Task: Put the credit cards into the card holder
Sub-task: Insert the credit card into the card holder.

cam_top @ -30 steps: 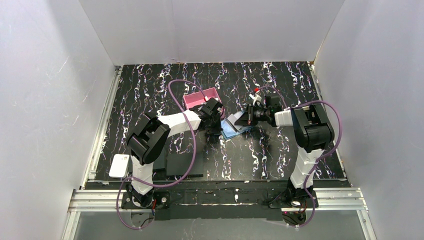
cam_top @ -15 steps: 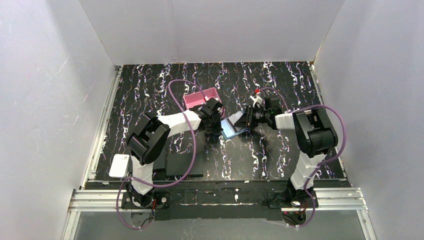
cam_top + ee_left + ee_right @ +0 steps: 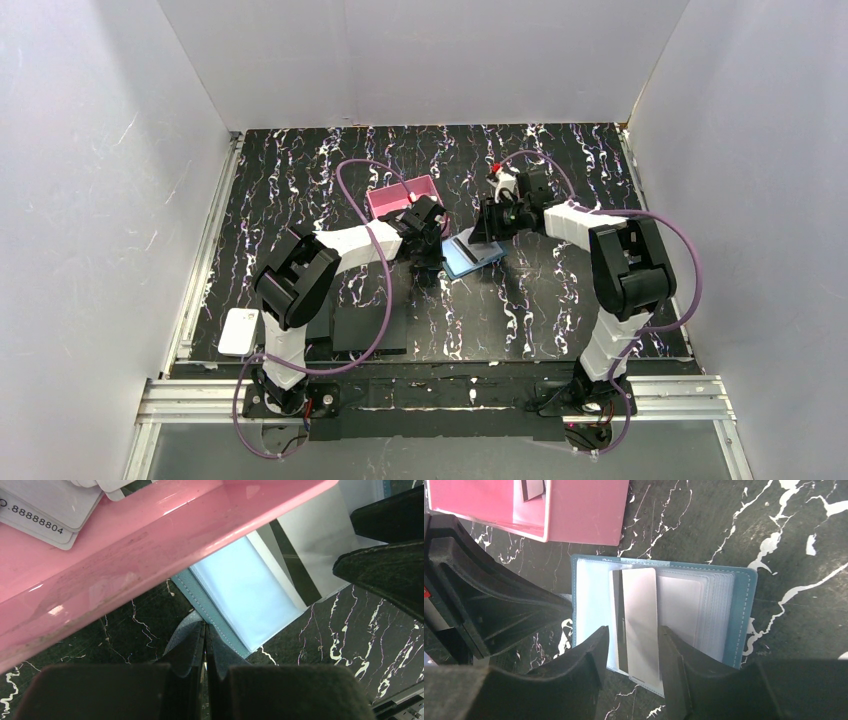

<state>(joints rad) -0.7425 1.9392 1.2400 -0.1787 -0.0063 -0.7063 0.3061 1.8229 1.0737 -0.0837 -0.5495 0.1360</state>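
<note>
— Inside the pink box, is anything still lying?
— Several cards (image 3: 45,510) are sitting in it. One striped card (image 3: 640,625) is lying on the open blue case (image 3: 741,610) just beside it, so I'd say that one is being put into the case.
— And the grippers?
— The right gripper (image 3: 633,640) is standing spread astride that card, not clamping it. The left gripper (image 3: 205,640) is pinching the case's flap.

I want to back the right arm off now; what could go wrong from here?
1. The striped card overhangs the near edge of the blue card holder, and the open right gripper flanks it closely; retreating might drag it out.
2. The left gripper pinches only the holder's cover edge, hard by the pink box, so the holder could shift.
</note>
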